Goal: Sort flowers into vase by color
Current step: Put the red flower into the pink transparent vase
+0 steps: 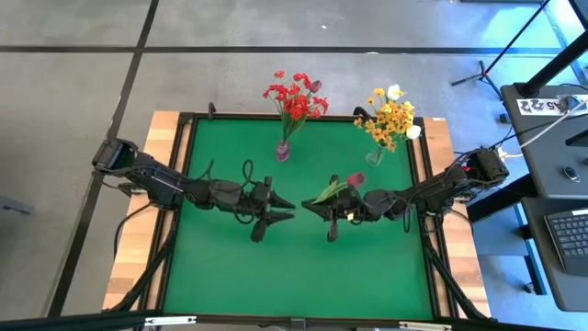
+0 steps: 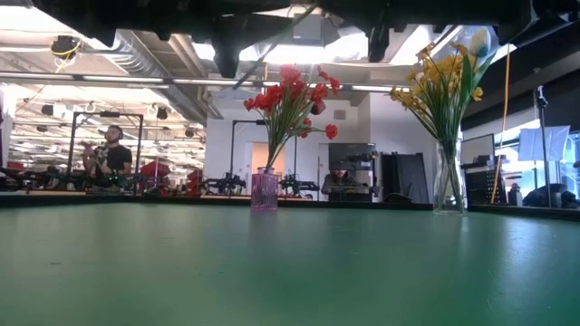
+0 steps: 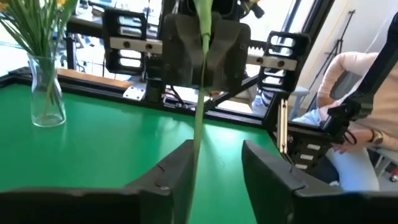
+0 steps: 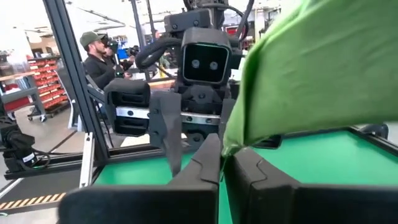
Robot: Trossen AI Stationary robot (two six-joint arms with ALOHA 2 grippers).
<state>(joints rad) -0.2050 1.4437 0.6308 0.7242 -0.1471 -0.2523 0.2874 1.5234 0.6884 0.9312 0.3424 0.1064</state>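
A flower with a dark red bud (image 1: pixel 355 180) and green leaves (image 1: pixel 326 192) hangs above the middle of the green table (image 1: pixel 239 276). My right gripper (image 1: pixel 309 208) is shut on it. Its thin stem (image 3: pixel 198 124) runs on toward my left gripper (image 1: pixel 290 210), which is open with the stem between its fingers (image 3: pixel 180 163). A pink vase (image 1: pixel 283 150) with red blossoms (image 1: pixel 294 97) stands at the far edge. Right of it a clear vase (image 1: pixel 375 157) holds yellow blossoms (image 1: pixel 391 118) and white buds (image 1: pixel 396 92). My left gripper is open around the stem's free end; whether a finger touches the stem I cannot tell. My right gripper pinches the green stem where a leaf starts (image 4: pixel 225 149), between its two fingertips. The fingers come level from the table's right side. The flower is lifted clear, its bud slanting back over the gripper.
A large green leaf (image 4: pixel 311 74) fills much of the right wrist view. In the low view the pink vase (image 2: pixel 264 191) and the clear vase (image 2: pixel 449 181) stand upright at the table's far side. People and shelves show in the room beyond.
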